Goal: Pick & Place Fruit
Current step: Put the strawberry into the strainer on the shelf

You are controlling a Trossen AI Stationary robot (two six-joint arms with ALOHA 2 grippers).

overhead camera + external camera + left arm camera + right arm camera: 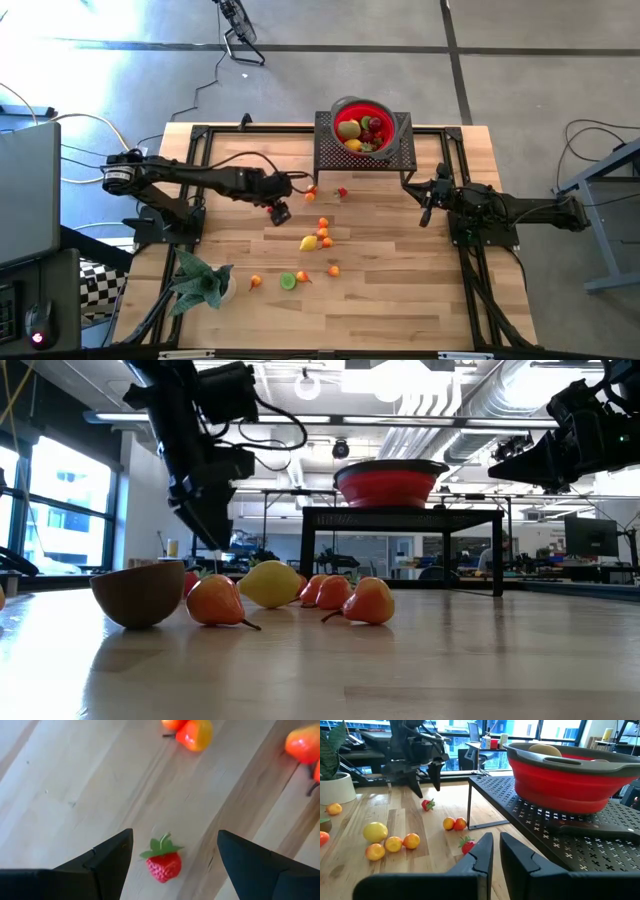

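While the left gripper (172, 857) hovers with fingers apart, the strawberry (162, 862) lies between them on the counter (75, 785), leaf tip pointing away.

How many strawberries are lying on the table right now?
2. One strawberry lies below the open left gripper; the second strawberry lies by the black rack's front. More may be hidden in the bowl.
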